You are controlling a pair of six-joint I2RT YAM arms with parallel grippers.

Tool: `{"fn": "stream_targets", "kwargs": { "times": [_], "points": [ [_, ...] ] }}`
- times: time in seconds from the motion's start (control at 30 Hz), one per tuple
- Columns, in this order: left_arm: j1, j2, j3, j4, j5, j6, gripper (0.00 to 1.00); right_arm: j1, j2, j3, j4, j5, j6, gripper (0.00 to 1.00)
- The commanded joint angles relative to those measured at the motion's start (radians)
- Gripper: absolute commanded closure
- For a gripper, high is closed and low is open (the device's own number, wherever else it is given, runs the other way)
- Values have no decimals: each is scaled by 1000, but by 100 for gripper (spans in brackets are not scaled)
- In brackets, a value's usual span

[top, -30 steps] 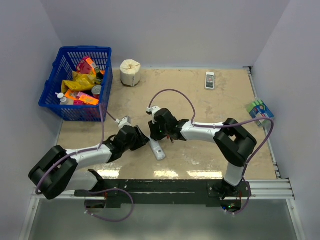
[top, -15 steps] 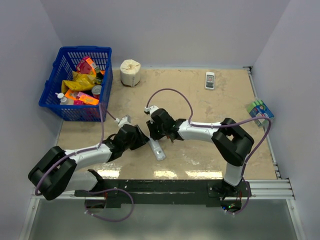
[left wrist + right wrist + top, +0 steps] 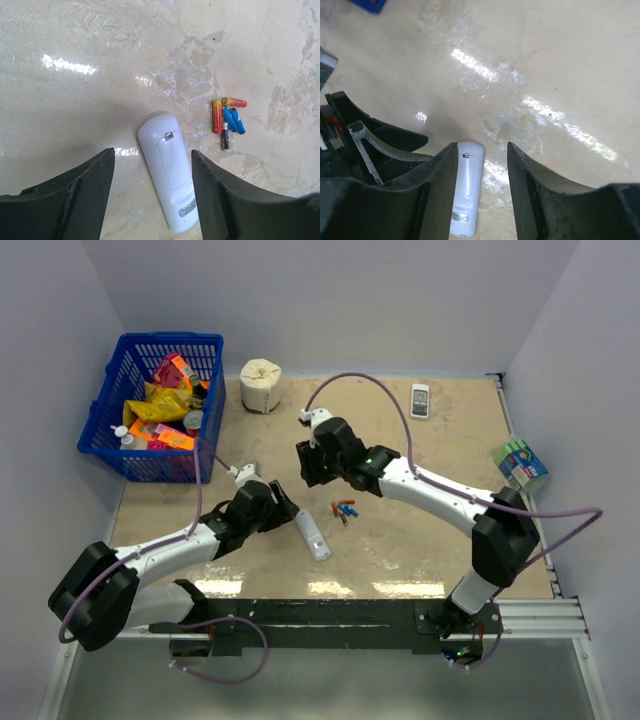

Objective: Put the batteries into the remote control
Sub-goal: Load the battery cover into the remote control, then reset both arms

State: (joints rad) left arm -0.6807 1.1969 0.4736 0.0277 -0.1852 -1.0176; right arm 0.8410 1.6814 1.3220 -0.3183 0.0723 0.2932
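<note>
The silver-white remote control [image 3: 313, 536] lies back side up on the table with its battery cover shut. It also shows in the left wrist view [image 3: 170, 170] and the right wrist view [image 3: 466, 195]. Several small batteries [image 3: 344, 510] in red, orange, blue and a dark one lie in a cluster just right of it, also in the left wrist view [image 3: 227, 119]. My left gripper [image 3: 284, 504] [image 3: 152, 155] is open and empty, hovering over the remote's left end. My right gripper [image 3: 304, 474] [image 3: 481, 150] is open and empty, raised above and behind the remote.
A blue basket [image 3: 118, 450] of snack packs stands at the back left, a pale roll [image 3: 261, 385] beside it. A short white handset [image 3: 420, 400] lies at the back right. A green-blue box [image 3: 522, 465] sits by the right wall.
My right arm has lifted and swung back away from the remote, uncovering the batteries. My left gripper has risen slightly.
</note>
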Motion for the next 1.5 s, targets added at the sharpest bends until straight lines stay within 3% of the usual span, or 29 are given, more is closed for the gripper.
{"fn": "stream_targets", "kwargs": {
  "times": [0.0,0.23,0.4,0.63,0.77,0.9,1.07,1.23,1.27,1.4,1.47],
  "points": [
    [6,39,83,-26,-22,50,31,-49,-98,-32,-41,93,32,52],
    [-17,243,270,-201,-11,100,33,-120,-229,-159,-27,115,52,51],
    [-42,303,300,-241,-16,103,43,-144,-313,-224,-18,130,52,51],
    [-80,380,326,-302,-30,116,48,-163,-353,-254,-33,87,32,51],
    [-82,386,330,-333,-34,94,54,-161,-362,-257,-48,31,15,52],
    [-82,294,284,-338,-88,59,56,-161,-370,-267,-51,-34,9,52],
    [-62,143,263,-362,-158,44,41,-151,-339,-279,-53,-163,38,46],
    [-45,-46,261,-371,-253,62,27,-109,-325,-285,-61,-138,66,34],
    [-42,-77,264,-373,-296,89,20,-108,-331,-287,-59,-134,66,32],
    [-36,-226,319,-406,-423,189,5,-112,-371,-259,-97,-2,81,22],
    [-34,-302,347,-416,-494,270,0,-118,-399,-222,-137,134,77,18]
  ]
}}
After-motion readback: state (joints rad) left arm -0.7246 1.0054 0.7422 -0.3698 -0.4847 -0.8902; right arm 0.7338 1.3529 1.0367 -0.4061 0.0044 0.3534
